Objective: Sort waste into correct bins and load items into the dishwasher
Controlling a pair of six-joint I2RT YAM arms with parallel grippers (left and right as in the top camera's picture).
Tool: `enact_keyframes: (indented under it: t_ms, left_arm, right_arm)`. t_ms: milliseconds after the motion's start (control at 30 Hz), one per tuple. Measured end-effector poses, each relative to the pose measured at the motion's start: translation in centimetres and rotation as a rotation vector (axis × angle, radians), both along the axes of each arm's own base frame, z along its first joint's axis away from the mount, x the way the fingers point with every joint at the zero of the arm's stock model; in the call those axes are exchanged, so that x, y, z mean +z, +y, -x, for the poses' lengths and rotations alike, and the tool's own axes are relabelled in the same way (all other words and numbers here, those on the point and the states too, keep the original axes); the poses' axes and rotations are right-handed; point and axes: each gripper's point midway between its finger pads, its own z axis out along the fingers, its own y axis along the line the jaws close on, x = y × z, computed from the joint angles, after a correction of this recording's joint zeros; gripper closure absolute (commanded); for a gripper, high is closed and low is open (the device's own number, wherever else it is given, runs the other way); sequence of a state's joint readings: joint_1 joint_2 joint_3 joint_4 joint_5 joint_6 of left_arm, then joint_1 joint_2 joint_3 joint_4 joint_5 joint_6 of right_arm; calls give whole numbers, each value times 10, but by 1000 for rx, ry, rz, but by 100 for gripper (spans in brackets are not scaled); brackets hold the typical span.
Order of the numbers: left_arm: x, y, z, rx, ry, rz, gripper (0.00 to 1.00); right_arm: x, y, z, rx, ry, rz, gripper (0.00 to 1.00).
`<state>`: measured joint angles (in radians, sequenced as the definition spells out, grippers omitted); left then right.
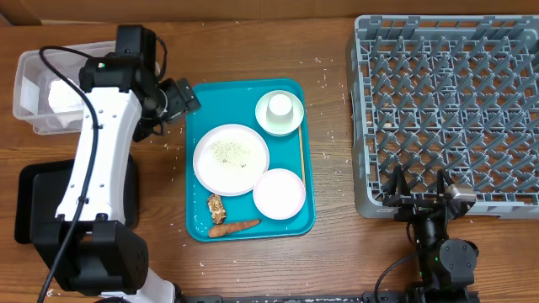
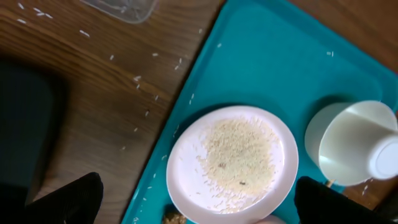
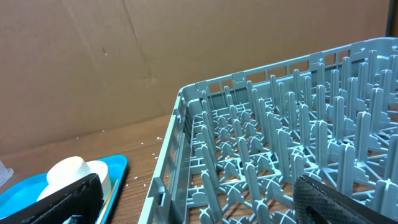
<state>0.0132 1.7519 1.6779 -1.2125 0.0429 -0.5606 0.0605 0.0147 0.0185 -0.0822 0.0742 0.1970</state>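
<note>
- Spillage is the main worry: the plate [image 1: 231, 158] in the middle of the teal tray [image 1: 227, 101] carries a loose scatter of rice, and tipping it on the way to a bin would shed grains onto the wood, where stray grains [image 2: 140, 78] already lie
- The left gripper [image 1: 187, 98] hovers over the tray's far left corner, fingers spread wide and holding nothing; a pinch on the plate's thin rim looks likely to slip or shove the plate into its neighbours
- Just right of it the upturned cup [image 1: 280, 107] sits in a small dish at the far right corner, and a knock could topple it
- A thin stick [image 1: 301, 156] along the tray's right edge may roll
- At the near edge lie a carrot piece [image 1: 236, 227] and a brown scrap [image 1: 216, 207], beside a second white plate [image 1: 279, 194]
- The right gripper [image 1: 418, 187] waits at the near edge of the grey rack [image 1: 446, 101], fingers apart and empty
- A clear bin [image 1: 38, 93] and a black bin [image 1: 34, 202] stand left of the tray
</note>
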Motion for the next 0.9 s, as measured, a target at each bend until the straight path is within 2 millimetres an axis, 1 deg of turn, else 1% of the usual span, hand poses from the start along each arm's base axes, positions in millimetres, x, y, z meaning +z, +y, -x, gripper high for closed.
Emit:
enact_keyframes:
  t_ms: [100,200,267,333,367,500,567,667,733,800,867,900]
  left_arm:
    - [2,18,-5,98,-22,12,0]
    - [2,34,-4,185,-22,20,0]
    - [2,41,-4,222,-21,21,0]
    - [2,41,-4,237,-21,24,0]
    - [2,41,-4,241,-21,25,0]
    - [2,41,-4,245,-21,26,0]
    - [2,41,-4,247,-21,27,0]
    - [2,41,-4,249,-20,27,0]
    - [2,41,-4,249,-20,27,0]
    - [1,41,-4,252,-20,28,0]
    - [1,41,-4,252,-20,27,0]
    - [1,41,-4,252,-20,28,0]
  right_arm:
    - [0,0,0,0,0,0,0]
    - [6,0,0,0,-24,-1,0]
    - [23,2,1,13,-92,-22,0]
    - [43,10,3,66,-174,-76,0]
    - [48,16,5,104,-192,-106,0]
    - [52,37,9,240,-187,-231,0]
    - [61,43,12,285,-208,-302,0]
    - [84,47,20,339,-287,-386,0]
    - [110,47,31,377,-391,-419,0]
    - [130,47,42,404,-480,-433,0]
    - [142,45,50,413,-538,-445,0]
    - [145,43,51,408,-549,-452,0]
